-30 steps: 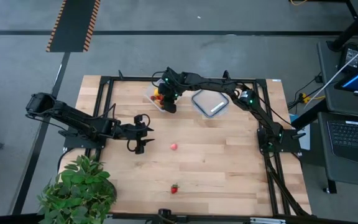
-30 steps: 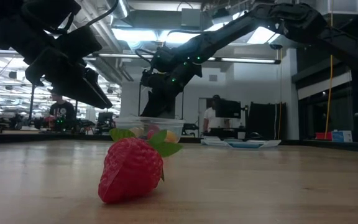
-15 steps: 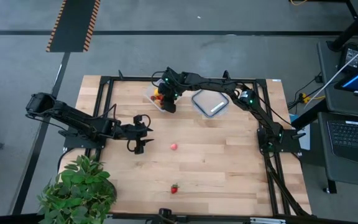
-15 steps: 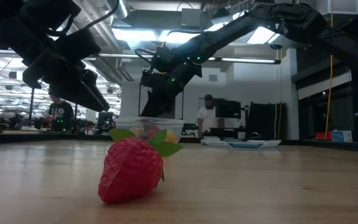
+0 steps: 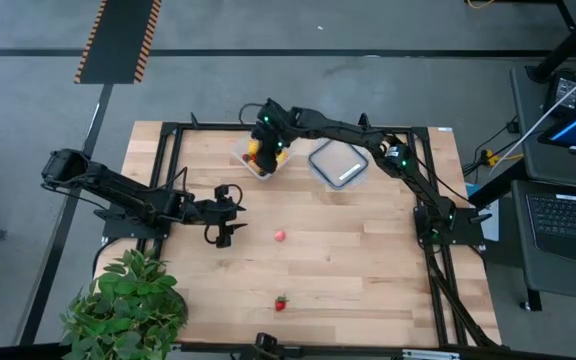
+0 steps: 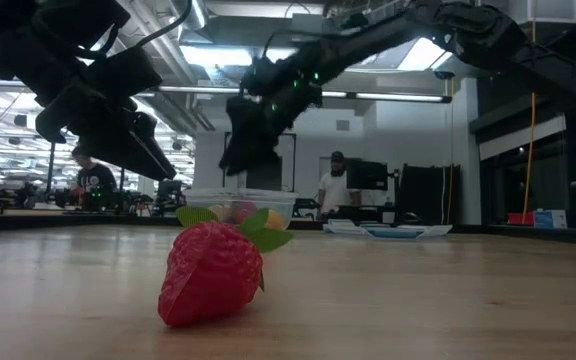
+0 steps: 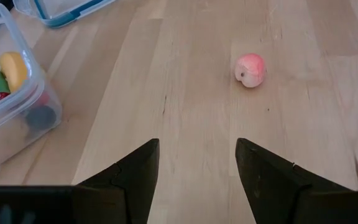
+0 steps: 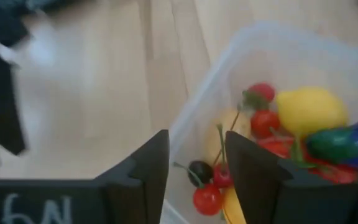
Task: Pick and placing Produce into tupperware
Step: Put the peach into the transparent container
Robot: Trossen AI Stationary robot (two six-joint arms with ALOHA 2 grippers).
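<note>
Judging by looks, the loose produce left on the worktop is light, hard moulded plastic: stiff enough that a firm pinch should not deform it, but smooth and rounded, so it may squirt sideways or roll if the fingers meet it off centre. The pink peach-like piece lies alone on bare wood ahead of the left claw, whose two fingers stand open with nothing between them; in the high view that same piece sits near the left claw. It is best taken across its widest part, fingers low to the wood. The strawberry, resting on its side near the front edge with its green leaf cap pointing away from the low camera, is better gripped across the red body than by the thin leaves. In the high view it shows well apart from both arms.

The tupperware is thin-walled and clear, likely easy to nudge. It already holds a yellow lemon, red cherries and other pieces. The right claw hangs over its rim, fingers parted and empty. The lid lies just beside the tub
</note>
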